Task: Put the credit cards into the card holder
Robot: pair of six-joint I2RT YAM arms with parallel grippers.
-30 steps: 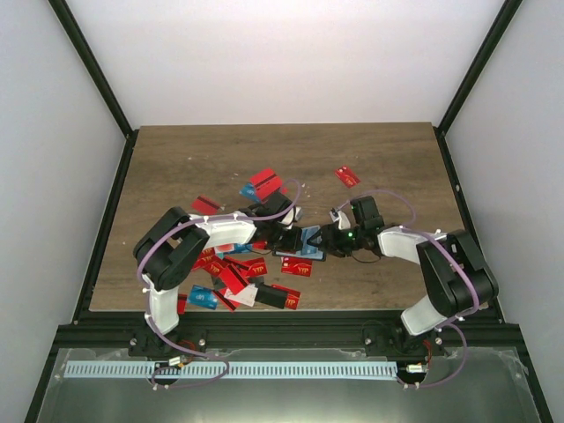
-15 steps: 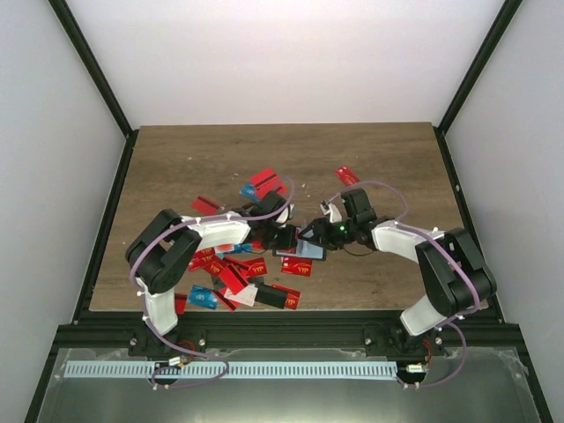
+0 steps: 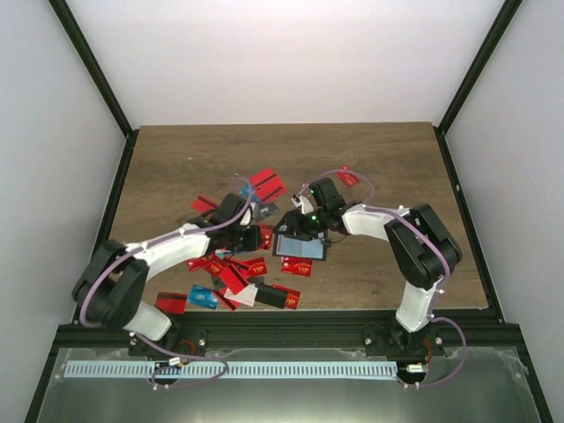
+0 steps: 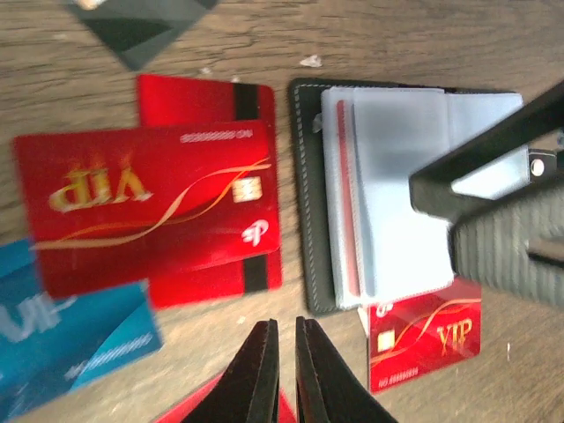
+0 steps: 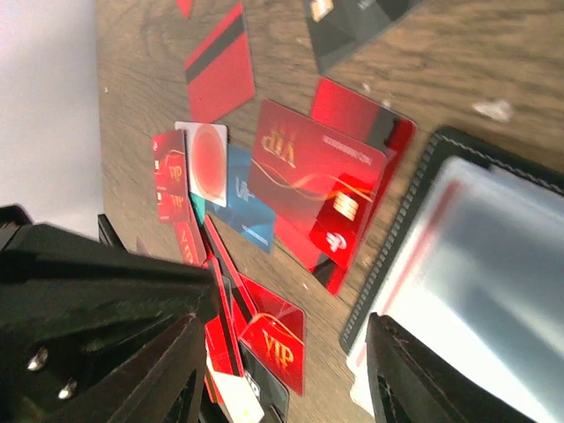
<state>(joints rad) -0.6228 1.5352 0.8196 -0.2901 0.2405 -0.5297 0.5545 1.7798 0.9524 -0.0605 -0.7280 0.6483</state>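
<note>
- Two grippers of mine meet at the card holder [image 3: 301, 246]. It lies open on the table [image 3: 388, 167] with its pale pockets facing up, at the right edge of the scattered credit cards [image 3: 231, 275].
- My left gripper [image 4: 284, 357] hangs low just off the holder's left side, near one corner. Its fingers are drawn almost together, with only a sliver of gap and nothing between them.
- Beside that gripper lies a red VIP card [image 4: 145, 207], which overlaps a striped red card [image 4: 207, 101].
- My right gripper [image 5: 286, 328] is half open and empty.
- One finger [image 4: 502, 238] of it reaches over the holder's far edge. I cannot tell whether it presses on the pocket or sits just above it.
- One red edge [image 4: 350, 220] shows tucked into the holder's left pockets.
- A second VIP card [image 4: 423, 339] pokes out from under the holder's near edge.
- A blue card [image 4: 70, 335] and a dark grey card [image 4: 141, 26] lie further off to the left.
</note>
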